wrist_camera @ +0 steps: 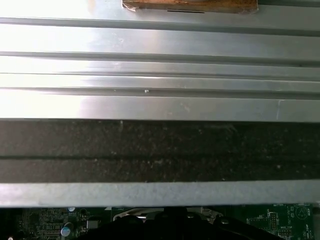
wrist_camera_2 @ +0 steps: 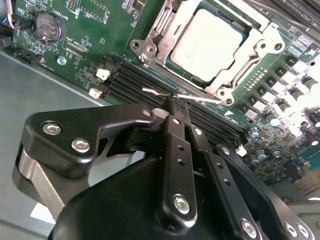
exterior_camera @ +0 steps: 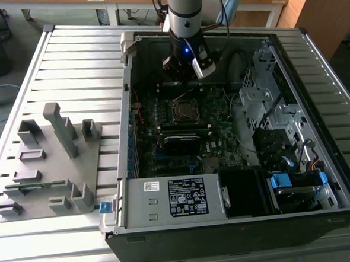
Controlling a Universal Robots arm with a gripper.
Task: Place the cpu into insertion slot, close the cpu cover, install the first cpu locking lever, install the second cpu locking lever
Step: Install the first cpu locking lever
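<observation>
We saw the arm reaching down into the open computer case (exterior_camera: 240, 222), which lay on its side on the slatted metal surface (exterior_camera: 81, 59), toward that surface's far edge. The end effector (exterior_camera: 186, 68) hung low over the green motherboard (exterior_camera: 219, 131), just beyond the far side of the socket.

In the second wrist view, the end effector (wrist_camera_2: 177, 102) had its black fingers (wrist_camera_2: 175, 140) drawn together, their tips meeting on a thin bright wire, the cpu locking lever (wrist_camera_2: 200, 98), which ran along the socket's near edge beside the dark memory slots (wrist_camera_2: 145, 82). So we judged it closed, pinching that lever.

The cpu (wrist_camera_2: 207, 45) sat flat inside its socket, its dull silver top showing through the square window of the cpu cover (wrist_camera_2: 250, 50). The cover lay down over the chip, framing it all round. In the exterior view the cpu (exterior_camera: 185, 110) appeared as a small square near the middle of the board.

A round coin battery (wrist_camera_2: 49, 26) sat on the board away from the socket. On the surface beside the case, toward the exterior view's left, stood a grey fixture plate (exterior_camera: 49, 162) with upright blocks. The power supply (exterior_camera: 173, 197) filled the case's near corner.
</observation>
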